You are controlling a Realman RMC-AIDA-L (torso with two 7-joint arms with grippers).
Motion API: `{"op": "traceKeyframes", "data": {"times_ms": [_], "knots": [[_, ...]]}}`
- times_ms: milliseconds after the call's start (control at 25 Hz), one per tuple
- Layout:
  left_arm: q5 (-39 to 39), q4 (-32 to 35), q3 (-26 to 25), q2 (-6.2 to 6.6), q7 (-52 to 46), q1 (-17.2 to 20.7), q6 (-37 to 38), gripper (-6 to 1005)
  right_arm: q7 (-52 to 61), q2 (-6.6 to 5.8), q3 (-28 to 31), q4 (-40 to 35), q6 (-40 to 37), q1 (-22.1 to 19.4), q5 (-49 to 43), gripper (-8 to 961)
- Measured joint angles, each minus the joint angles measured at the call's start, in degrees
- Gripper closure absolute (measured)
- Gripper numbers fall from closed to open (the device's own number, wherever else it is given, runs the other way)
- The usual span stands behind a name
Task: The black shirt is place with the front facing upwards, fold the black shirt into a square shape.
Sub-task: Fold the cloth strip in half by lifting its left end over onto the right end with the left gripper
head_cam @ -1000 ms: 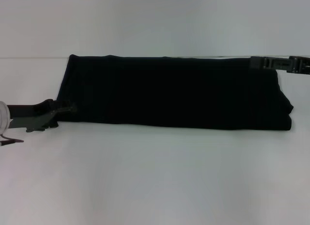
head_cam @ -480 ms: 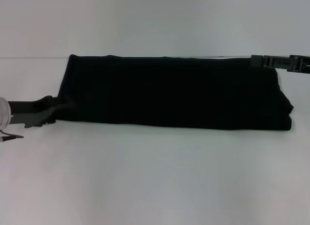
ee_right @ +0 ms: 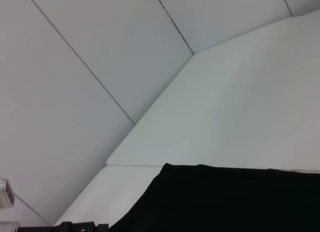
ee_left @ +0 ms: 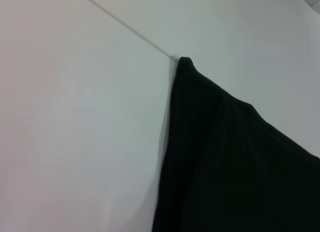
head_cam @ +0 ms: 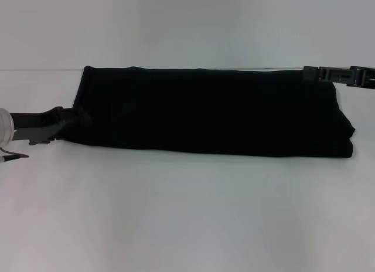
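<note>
The black shirt (head_cam: 211, 111) lies on the white table as a long flat band running left to right, its lettering hidden. My left gripper (head_cam: 75, 121) reaches in from the left and meets the shirt's left end near the front corner, its tip merging with the dark cloth. My right gripper (head_cam: 313, 74) hovers well above the shirt's far right corner. In the left wrist view the shirt (ee_left: 235, 162) shows one pointed corner beside bare table. The right wrist view looks along the shirt (ee_right: 225, 197) from its far edge.
The white table (head_cam: 187, 213) stretches wide in front of the shirt. A seam line (ee_left: 130, 32) crosses the tabletop behind the shirt's left corner. The table's far edge (ee_right: 150, 127) meets a pale panelled wall.
My left gripper has slid away from the front and into the shirt's left end; a second ago its tip was over the front corner. The right gripper and the shirt have not moved.
</note>
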Motion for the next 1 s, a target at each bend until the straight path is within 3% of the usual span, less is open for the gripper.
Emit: {"op": "traceKeyframes", "data": {"times_ms": [360,760,1000], "knots": [[-0.03,1.59,-0.21,0.03,-0.04,0.88,3.09,120,0.03,-0.02,0.26,0.0,0.01,-0.07,0.01,131],[-0.57,9.09,-1.19,0.13,-3.17,6.81,12.07,121,0.03,-0.15,0.26,0.0,0.01,-0.19,0.01,132],[-0.5,7.58,-1.35,-0.2,-3.25,4.81,14.26,122,0.01,-0.18,0.25,0.0,0.0,-0.23,0.01,135]]}}
